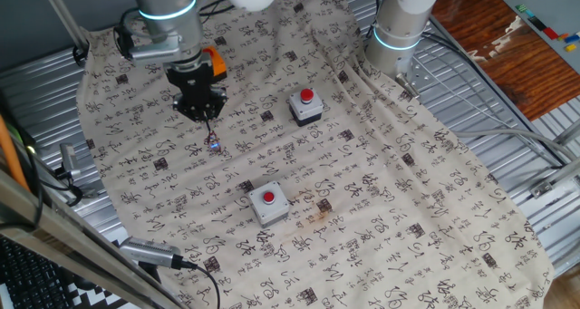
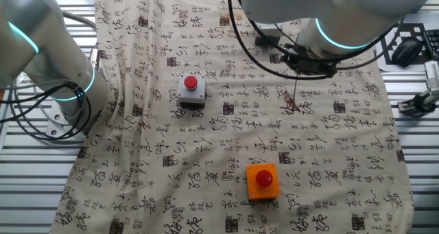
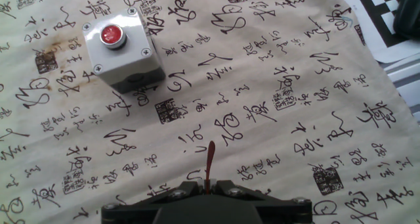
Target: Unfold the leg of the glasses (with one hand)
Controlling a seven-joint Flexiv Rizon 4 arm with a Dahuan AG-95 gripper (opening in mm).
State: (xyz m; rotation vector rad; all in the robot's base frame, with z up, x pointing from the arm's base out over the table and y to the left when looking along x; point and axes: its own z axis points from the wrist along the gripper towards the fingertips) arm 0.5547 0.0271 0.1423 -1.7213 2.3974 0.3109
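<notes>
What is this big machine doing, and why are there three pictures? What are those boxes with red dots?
It is a robot arm with a two-finger gripper. Two cameras watch the table from different sides; the third sits on the robot's hand, looking down its fingers. A cloth printed with black writing covers the table. The boxes are push buttons: two grey ones and an orange one. The gripper pinches one thin leg of tiny reddish glasses, which dangle below it.

Three button boxes sit on one printed cloth (image 1: 408,209): two grey ones, at (image 1: 305,107) and (image 1: 267,203) (each with a red button), and one orange box (image 2: 263,182) at six o'clock. One pair of glasses (image 2: 292,102). Two robot arms.
</notes>
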